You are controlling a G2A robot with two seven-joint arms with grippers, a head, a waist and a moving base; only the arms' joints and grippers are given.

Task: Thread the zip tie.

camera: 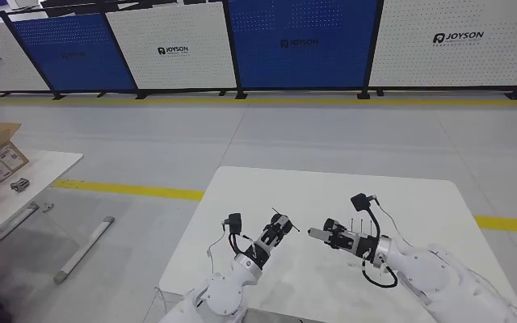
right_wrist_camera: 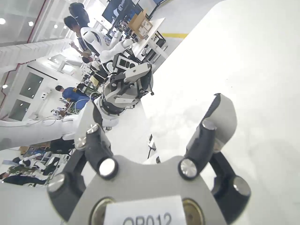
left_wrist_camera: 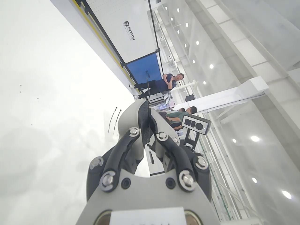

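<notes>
Item: zip tie [left_wrist_camera: 148, 94], thin, black, straight, no loop formed.
Location of item: pinched between the pads of the left pincer [left_wrist_camera: 147, 112], raised above the bench [camera: 266, 186], a long length standing free beyond the fingertips.
Left pincer: closed tight on the tie, near the middle of the bench edge closest to the robot.
Right pincer [right_wrist_camera: 154, 101]: fingers spread apart, nothing between them, near the left pincer and facing it, apart from the tie.
Spare ties [left_wrist_camera: 114, 119]: three more black ties flat on the bench, side by side, close to the right pincer.
Done so far: tie picked up and presented towards the other arm.
Left to do, by judgement: tail not through the head; threading not yet begun; second grip by the right pincer probably needed first, then alignment of tip and slot.
Which end gripped: cannot tell.
Containers: one open cardboard box [camera: 6, 139] on a side table [camera: 48, 165], well apart from the bench.
Contents of box: cannot tell.
</notes>
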